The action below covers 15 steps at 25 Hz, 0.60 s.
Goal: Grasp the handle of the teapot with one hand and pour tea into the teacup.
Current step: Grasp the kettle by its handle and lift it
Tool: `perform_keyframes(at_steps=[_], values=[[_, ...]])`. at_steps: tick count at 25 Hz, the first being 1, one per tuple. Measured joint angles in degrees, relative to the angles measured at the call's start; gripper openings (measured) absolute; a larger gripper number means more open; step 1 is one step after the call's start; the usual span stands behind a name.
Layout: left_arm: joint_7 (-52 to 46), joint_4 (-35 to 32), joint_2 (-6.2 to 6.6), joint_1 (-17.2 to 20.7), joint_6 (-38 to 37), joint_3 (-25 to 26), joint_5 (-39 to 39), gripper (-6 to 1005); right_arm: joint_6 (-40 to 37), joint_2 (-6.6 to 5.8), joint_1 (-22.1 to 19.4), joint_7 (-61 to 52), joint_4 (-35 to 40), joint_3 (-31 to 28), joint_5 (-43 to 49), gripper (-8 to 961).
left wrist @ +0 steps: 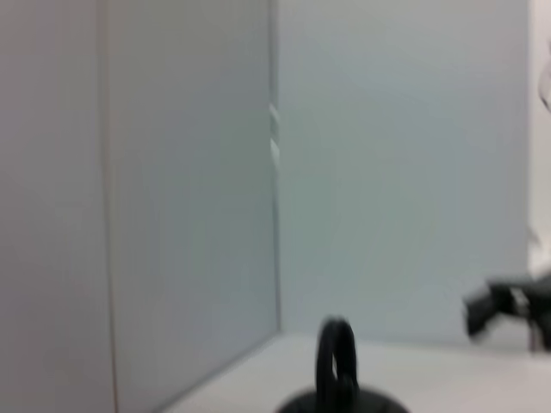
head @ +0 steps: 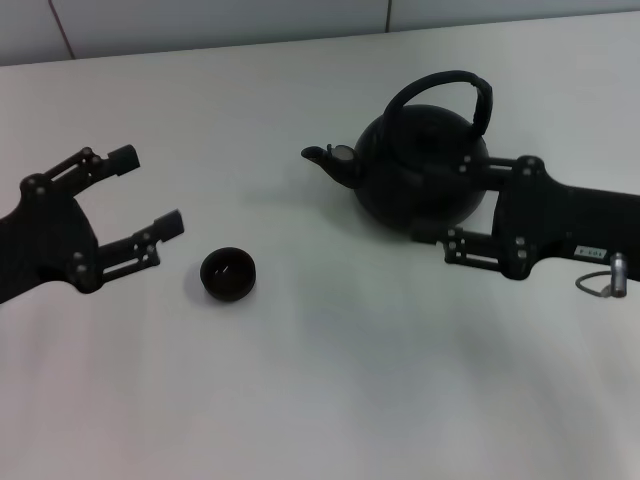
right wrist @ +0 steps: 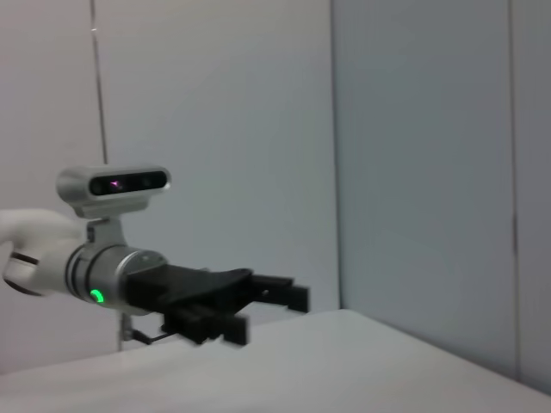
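The left gripper [head: 150,190] hovers with fingers spread near the left edge of the white table [head: 320,380]; just beside it sits the small dark round teacup [head: 228,273]; toward the far right stands the matte-black round teapot [head: 420,175], arched handle [head: 445,90] upright; the right gripper [head: 445,200] hovers beside it.

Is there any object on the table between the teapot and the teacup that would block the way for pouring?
Nothing visible does. In the head view the table is bare between the teapot and the teacup, and the spout points toward the cup's side. The open left tool sits beside the cup, off that path.
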<state>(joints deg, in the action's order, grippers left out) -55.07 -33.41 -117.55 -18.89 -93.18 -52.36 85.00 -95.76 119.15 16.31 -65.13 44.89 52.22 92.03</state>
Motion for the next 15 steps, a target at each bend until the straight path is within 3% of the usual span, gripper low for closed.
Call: perform_keyframes(at_steps=[1,3,5,7,8,11,15], values=[[-1.9,-5.1,0.79,0.0,0.0,0.1,4.2,853,0.2,-0.01,0.3,0.0,-0.4,-0.6,0.0,593],[-4.1,-8.9,1.61,-0.1,0.1,0.3,6.7,849,0.5,0.05,0.8,-0.1,-1.2,-2.2,0.0,593],[-5.2,-10.4,2.08,-0.2,0.1,0.3,7.6,847,0.6,0.13,1.4,-0.6,-2.6,-4.3,-0.1,593],[-8.5,-13.4,4.02,-1.2,0.3,0.3,9.3,847,0.6,0.15,2.3,-0.8,-5.1,-7.3,-0.2,593],[-8.9,-13.6,4.39,-1.5,0.5,0.3,9.5,847,0.8,0.15,2.7,-0.8,-6.4,-8.7,-0.2,594],[-9.5,-13.4,4.92,-3.0,1.1,0.8,11.4,847,2.4,0.11,3.4,-0.6,-10.0,-13.1,-0.2,594],[-9.7,-13.2,4.66,-4.4,1.6,2.1,14.7,846,4.6,0.16,3.2,-0.1,-11.9,-16.0,-0.6,594]])
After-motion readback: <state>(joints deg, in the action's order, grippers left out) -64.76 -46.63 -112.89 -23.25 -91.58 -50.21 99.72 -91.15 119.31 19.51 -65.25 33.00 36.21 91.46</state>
